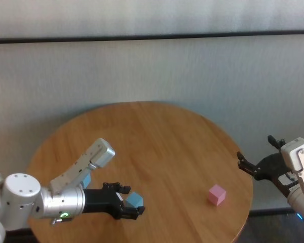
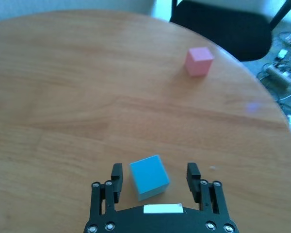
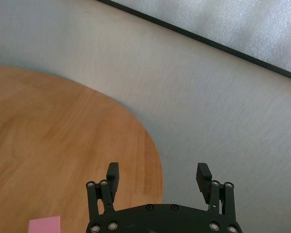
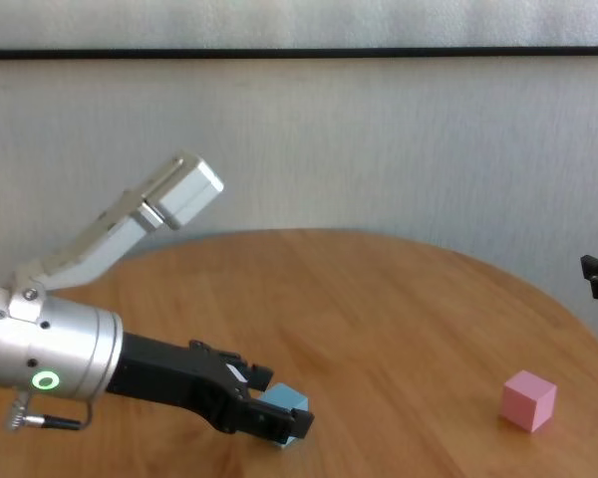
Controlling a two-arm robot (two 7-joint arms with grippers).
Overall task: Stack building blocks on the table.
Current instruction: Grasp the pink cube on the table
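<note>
Head view: the left hand (image 1: 129, 203) reaches low over the bench (image 1: 157, 136) near its front edge, left of centre, with a light blue block (image 1: 135, 199) lying between its fingers. A sliver of a second blue block (image 1: 85, 180) shows behind the left forearm, closer to the left edge; most of it is hidden. The pink block (image 1: 217, 194) sits alone toward the front-right edge, well apart from the blue ones. The right hand (image 1: 258, 162) hangs off the bench, just beyond the right edge, probably parked there so the left arm has free room.

Left wrist view: the left hand's fingers (image 2: 117, 176) stand spread on either side of the blue block (image 2: 149, 176), with a gap visible at each side, so the hand straddles the block but does not grip it. The block sits turned slightly askew to the fingers, which may make it twist when they close. The pink block (image 2: 199, 60) lies far ahead near the rim.

Right wrist view: the right hand (image 3: 158, 177) is wide open and holds nothing; it looks across the bench's right edge, and a corner of the pink block (image 3: 44, 225) shows.

Chest view: the left hand (image 4: 269, 413) is down at bench level around the blue block (image 4: 287, 402), a height that suits either a grasp or a release. The pink block (image 4: 527, 399) rests near the front-right edge. Nothing is stacked yet.
</note>
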